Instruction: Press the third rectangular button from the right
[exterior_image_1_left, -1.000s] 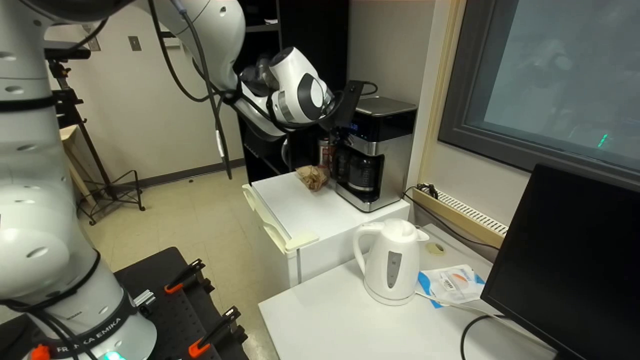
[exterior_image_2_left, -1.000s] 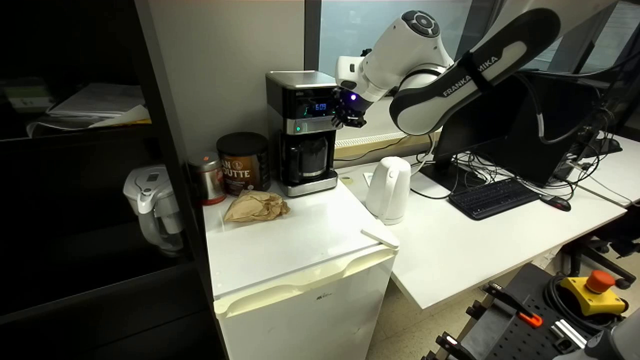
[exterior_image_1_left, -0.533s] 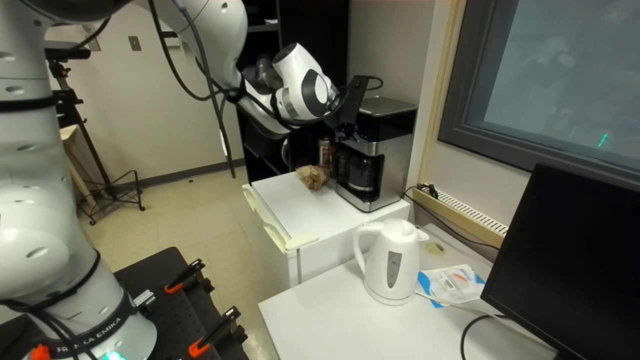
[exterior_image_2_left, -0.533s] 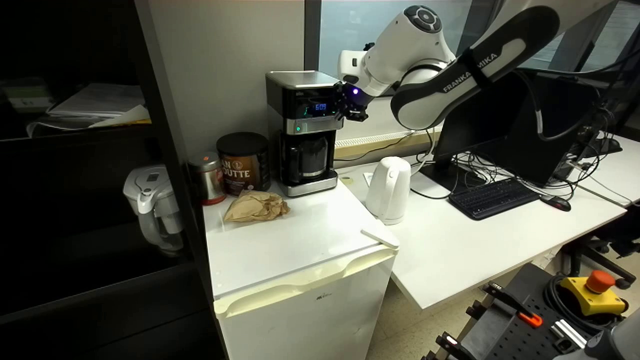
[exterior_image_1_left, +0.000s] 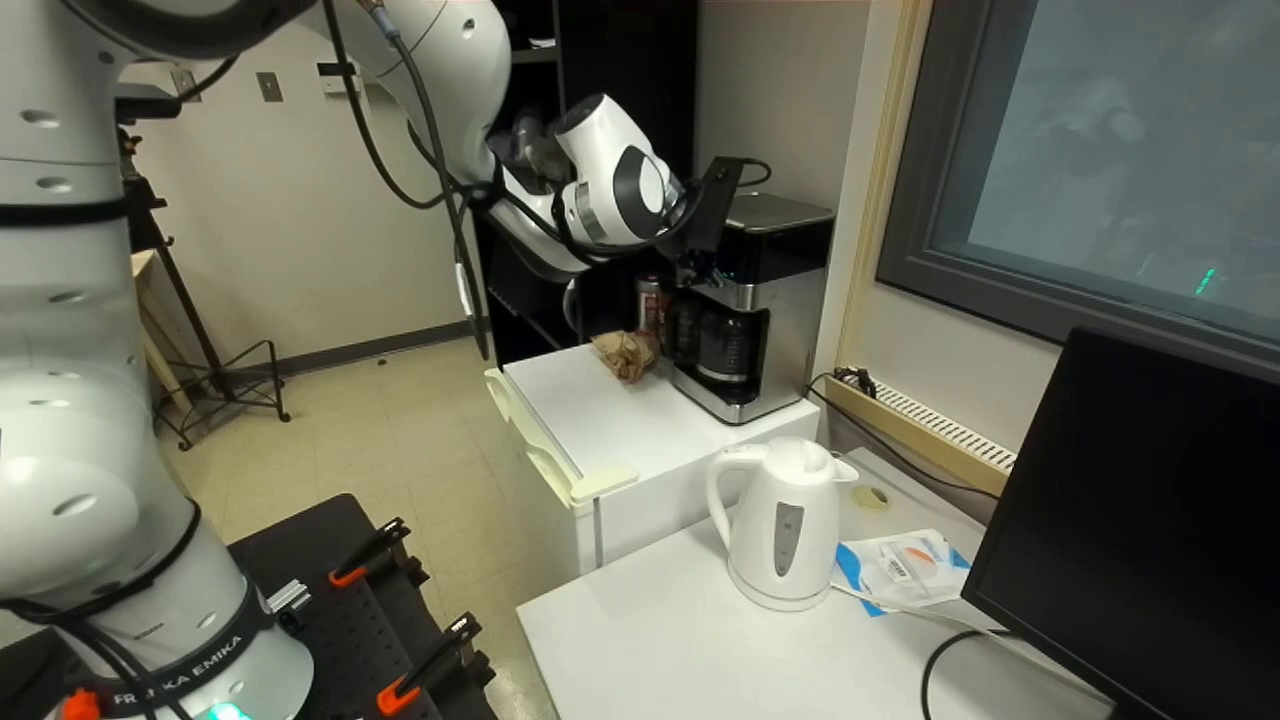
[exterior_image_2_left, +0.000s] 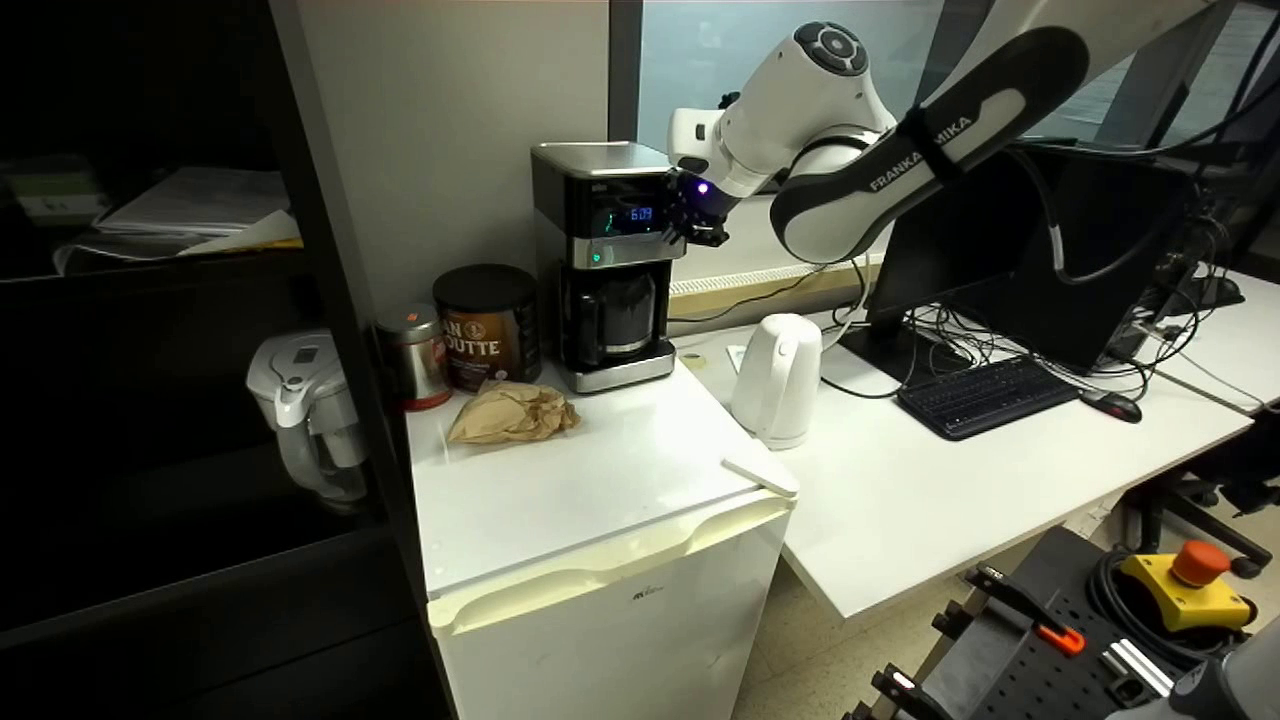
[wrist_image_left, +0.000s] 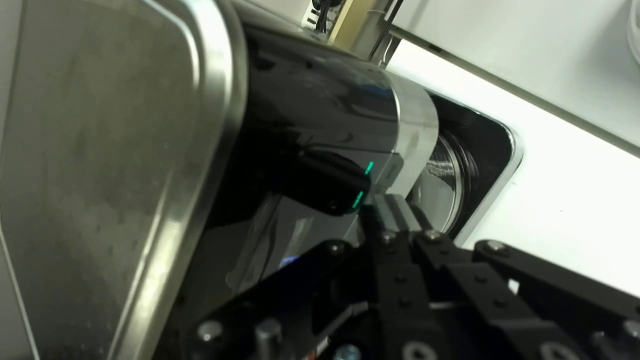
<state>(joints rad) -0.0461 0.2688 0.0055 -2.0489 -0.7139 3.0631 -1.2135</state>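
Note:
A silver and black coffee maker (exterior_image_2_left: 605, 160) stands on a white mini fridge; it also shows in an exterior view (exterior_image_1_left: 795, 330) and the wrist view (wrist_image_left: 125, 125). Its black front has blue digits (exterior_image_2_left: 640, 214) above a silver band (exterior_image_2_left: 622, 251) with a green-lit button (exterior_image_2_left: 597, 258). In the wrist view the band (wrist_image_left: 419, 120) carries a grey rectangular shape (wrist_image_left: 392, 171) near two green marks. My gripper (wrist_image_left: 395, 212) is shut with nothing seen between the fingers. Its tips overlap the band's edge; contact cannot be told. In one exterior view the gripper (exterior_image_2_left: 672, 236) (exterior_image_1_left: 712, 278) is at the panel's right part, hiding buttons there.
A white kettle (exterior_image_1_left: 785, 530) stands on the desk beside the fridge (exterior_image_2_left: 600, 490). A paper bag (exterior_image_2_left: 512, 412), a coffee can (exterior_image_2_left: 487, 325) and a metal canister (exterior_image_2_left: 415, 355) sit left of the coffee maker. A monitor (exterior_image_1_left: 1130, 520) stands farther along the desk.
The gripper first rose slightly, then came down a little and closer to the coffee maker's front panel. The arm's elbow shifted with it. Other objects have not moved.

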